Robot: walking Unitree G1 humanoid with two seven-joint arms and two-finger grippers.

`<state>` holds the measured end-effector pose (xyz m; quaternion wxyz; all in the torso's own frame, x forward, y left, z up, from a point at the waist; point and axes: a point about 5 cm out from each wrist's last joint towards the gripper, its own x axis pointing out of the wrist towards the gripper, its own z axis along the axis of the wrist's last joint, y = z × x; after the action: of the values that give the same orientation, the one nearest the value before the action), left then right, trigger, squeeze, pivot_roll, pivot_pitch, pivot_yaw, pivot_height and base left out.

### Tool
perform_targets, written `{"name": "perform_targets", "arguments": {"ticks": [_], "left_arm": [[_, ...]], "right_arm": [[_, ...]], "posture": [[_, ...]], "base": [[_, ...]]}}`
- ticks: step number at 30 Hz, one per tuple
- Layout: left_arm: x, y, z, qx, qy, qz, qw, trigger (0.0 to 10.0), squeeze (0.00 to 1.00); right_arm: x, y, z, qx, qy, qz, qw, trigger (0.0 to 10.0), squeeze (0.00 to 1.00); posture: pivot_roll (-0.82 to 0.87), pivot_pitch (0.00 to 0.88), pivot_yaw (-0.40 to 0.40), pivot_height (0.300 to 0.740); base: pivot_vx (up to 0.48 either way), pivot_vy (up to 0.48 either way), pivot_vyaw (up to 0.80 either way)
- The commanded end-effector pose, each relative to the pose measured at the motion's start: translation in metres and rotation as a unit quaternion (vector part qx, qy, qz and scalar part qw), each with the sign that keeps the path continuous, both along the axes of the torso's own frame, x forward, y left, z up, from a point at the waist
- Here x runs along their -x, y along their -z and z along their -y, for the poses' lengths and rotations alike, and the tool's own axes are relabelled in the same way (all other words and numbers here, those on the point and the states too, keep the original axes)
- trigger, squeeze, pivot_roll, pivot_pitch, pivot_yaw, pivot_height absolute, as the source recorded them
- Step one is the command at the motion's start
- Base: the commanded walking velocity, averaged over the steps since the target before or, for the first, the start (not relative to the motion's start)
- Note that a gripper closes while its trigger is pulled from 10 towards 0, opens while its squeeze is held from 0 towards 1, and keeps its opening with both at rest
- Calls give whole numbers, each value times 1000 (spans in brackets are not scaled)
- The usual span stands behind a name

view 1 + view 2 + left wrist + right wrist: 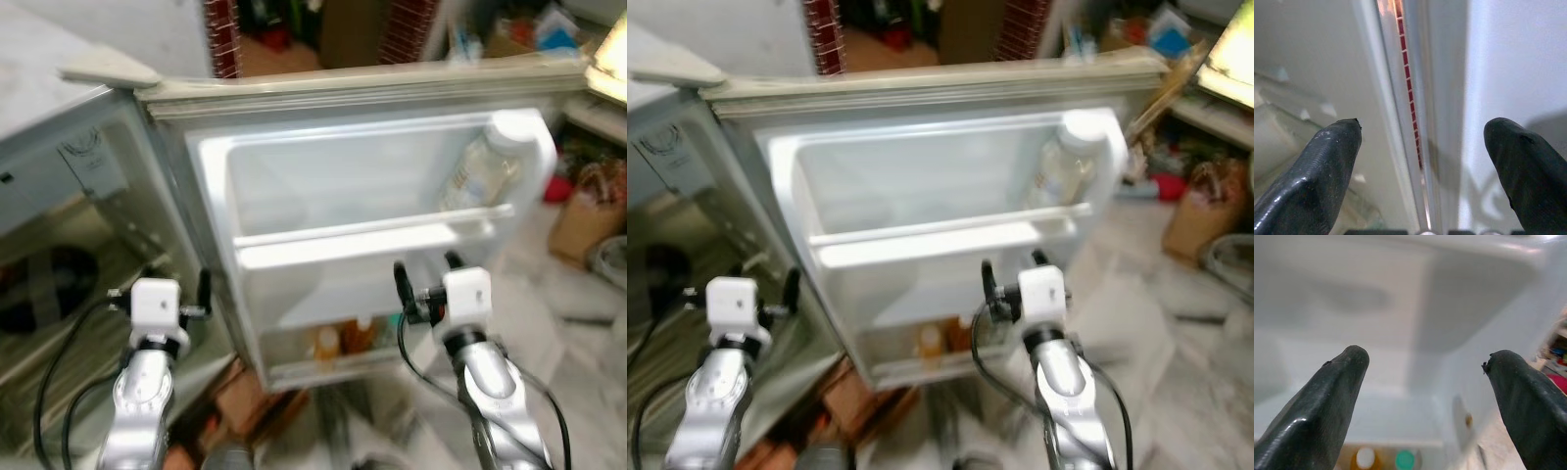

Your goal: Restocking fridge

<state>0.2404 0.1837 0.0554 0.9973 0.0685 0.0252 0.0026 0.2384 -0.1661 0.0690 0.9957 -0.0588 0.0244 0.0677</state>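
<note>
A small fridge stands with its white door (323,186) swung wide open toward me. In the right corner of the upper door shelf stands a clear bottle (480,171) with a white cap. The bottom door shelf holds orange bottles (326,343), whose white and green caps (1404,460) show between my right fingers. My right gripper (426,266) is open and empty just in front of the door's middle shelf. Over at the hinge side my left gripper (162,279) is open too, with the door's edge seam (1410,98) lying between its fingers.
The fridge cabinet (59,274) gapes at the left. A brown paper bag (588,220) and clutter sit on the floor to the right. Brown items (245,401) lie on the floor under the door. Brick pillars (223,39) stand behind.
</note>
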Motion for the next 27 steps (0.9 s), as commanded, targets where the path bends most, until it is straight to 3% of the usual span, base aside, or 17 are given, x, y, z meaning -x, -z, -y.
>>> {"name": "perform_targets", "arguments": {"ticks": [1, 8, 16, 21, 26, 27], "left_arm": [[3, 4, -7, -10, -11, -12, 1000, 10000, 0], [2, 3, -10, -21, -11, -12, 1000, 10000, 0], [-1, 2, -11, -28, -9, -12, 999, 10000, 0], [-4, 2, -9, -30, -6, -12, 999, 10000, 0], [-5, 3, -9, -34, -6, -15, 999, 10000, 0], [-5, 4, -9, -39, -5, -19, 999, 10000, 0]], "right_arm": [[-1, 1, -2, -1, -1, -3, 1000, 10000, 0], [-6, -2, -7, -19, 5, 1, 1000, 10000, 0], [-8, -6, -11, -10, -11, 14, 1000, 10000, 0], [-9, -5, -9, -16, -6, 12, 1000, 10000, 0], [-13, -7, -10, -32, 0, 14, 999, 10000, 0], [-12, -9, -14, -20, -25, 25, 999, 10000, 0]], "posture": [[-43, 0, -3, 740], [-37, 0, 7, 740], [-38, 0, 13, 740], [-40, 0, 15, 740], [-41, 0, 15, 740], [-40, 0, 15, 740]], "base": [[-289, -315, 0], [-257, -311, 0], [0, -356, 216], [0, -370, 563], [0, -337, 0], [0, -371, 0]]}}
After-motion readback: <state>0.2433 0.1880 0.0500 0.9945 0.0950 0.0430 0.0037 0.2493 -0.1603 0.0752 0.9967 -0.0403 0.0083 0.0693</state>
